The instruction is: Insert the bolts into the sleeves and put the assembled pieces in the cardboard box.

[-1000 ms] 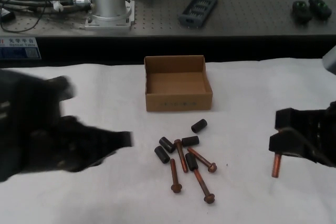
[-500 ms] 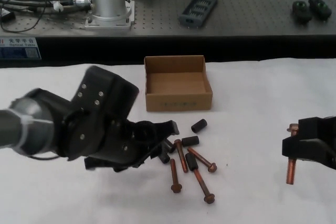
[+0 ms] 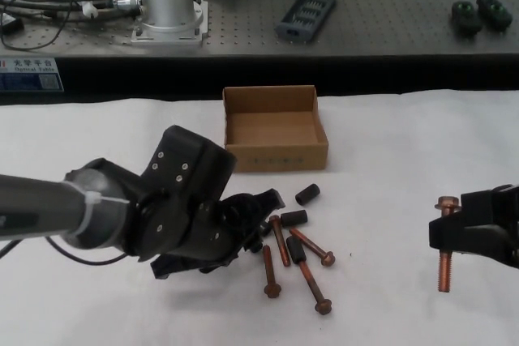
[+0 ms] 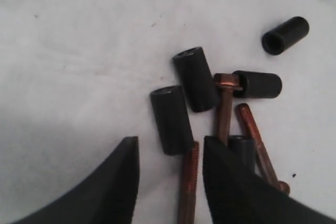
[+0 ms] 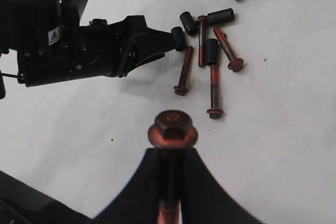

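Right gripper point(image 5: 170, 156) is clenched on one bolt point(image 5: 172, 132) just under the head, well right of the cardboard box point(image 3: 276, 156). Left gripper point(image 4: 168, 153) is released, straddling the end of a sleeve point(image 4: 171, 119) in the pile before the box. Sleeve judged light, rigid, smooth; grasp across mid-length.

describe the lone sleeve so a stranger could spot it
Find the open cardboard box on the white cloth. Near its front right corner lies a black sleeve. It sits apart from the pile of bolts and sleeves, nearest the box.
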`<control>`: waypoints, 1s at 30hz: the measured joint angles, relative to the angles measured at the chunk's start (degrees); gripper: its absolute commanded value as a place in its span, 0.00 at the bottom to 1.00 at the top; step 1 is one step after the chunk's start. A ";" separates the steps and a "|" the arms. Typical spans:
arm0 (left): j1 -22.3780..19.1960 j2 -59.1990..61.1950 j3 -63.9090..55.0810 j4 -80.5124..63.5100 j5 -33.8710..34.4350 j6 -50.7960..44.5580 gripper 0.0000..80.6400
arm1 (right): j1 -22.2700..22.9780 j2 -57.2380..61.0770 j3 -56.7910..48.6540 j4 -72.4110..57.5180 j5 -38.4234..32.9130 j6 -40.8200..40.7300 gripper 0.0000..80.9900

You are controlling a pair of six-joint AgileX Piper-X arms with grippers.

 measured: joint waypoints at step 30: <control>0.00 5.80 -6.41 4.35 -1.97 -6.04 0.36 | 0.00 0.00 0.00 0.00 -0.39 -2.20 0.03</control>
